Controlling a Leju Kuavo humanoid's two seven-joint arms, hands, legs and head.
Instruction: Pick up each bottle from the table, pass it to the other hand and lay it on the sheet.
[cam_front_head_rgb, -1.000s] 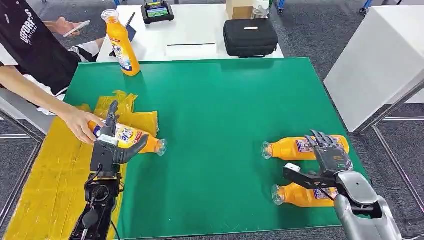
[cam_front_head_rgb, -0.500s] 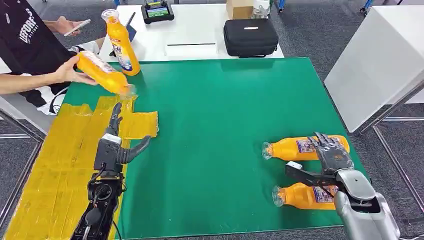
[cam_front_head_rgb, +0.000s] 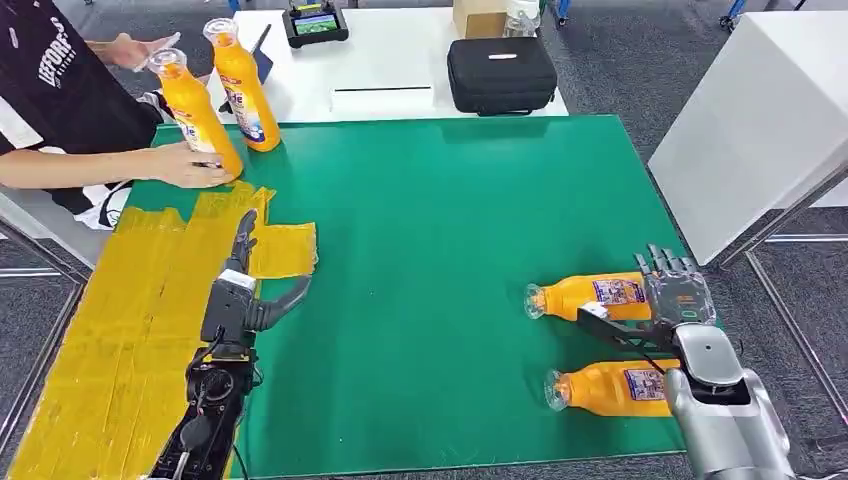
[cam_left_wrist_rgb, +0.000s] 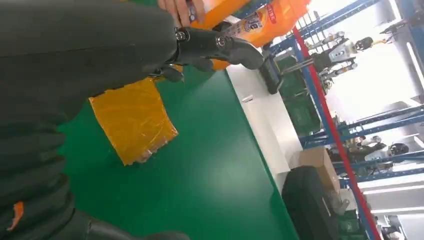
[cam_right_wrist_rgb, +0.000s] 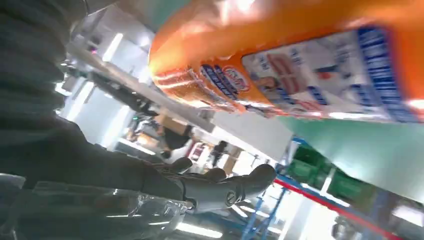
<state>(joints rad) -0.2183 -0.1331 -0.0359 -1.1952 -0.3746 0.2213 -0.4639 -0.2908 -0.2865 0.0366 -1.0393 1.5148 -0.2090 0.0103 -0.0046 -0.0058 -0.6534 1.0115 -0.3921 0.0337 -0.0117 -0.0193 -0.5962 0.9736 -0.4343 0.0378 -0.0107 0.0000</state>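
Two orange bottles are lying on their sides on the green mat (cam_front_head_rgb: 450, 250) near the robot's right edge, caps pointing left: the far bottle (cam_front_head_rgb: 585, 296) and the near bottle (cam_front_head_rgb: 605, 390), one beside the other and apart. The right hand (cam_front_head_rgb: 675, 298) is hovering over the label end of the far bottle, fingers spread and extended, holding nothing; whether it is touching the bottle cannot be told. In the right wrist view, the bottle's label (cam_right_wrist_rgb: 310, 75) is showing just beyond the hand's fingers (cam_right_wrist_rgb: 225, 187).

The left hand (cam_front_head_rgb: 245, 290) is sitting over the edge of the yellow sheet (cam_front_head_rgb: 130, 320), fingers apart and thumb out, gripping nothing. The sheet is covering the mat's left side.

At the far left corner, two more orange bottles are standing upright side by side: one (cam_front_head_rgb: 195, 112) is being held at its base by a person's hand (cam_front_head_rgb: 190, 168), the other (cam_front_head_rgb: 243, 88) is standing free just beside it. A black case (cam_front_head_rgb: 500, 72) is resting on the white table (cam_front_head_rgb: 390, 60) beyond the mat
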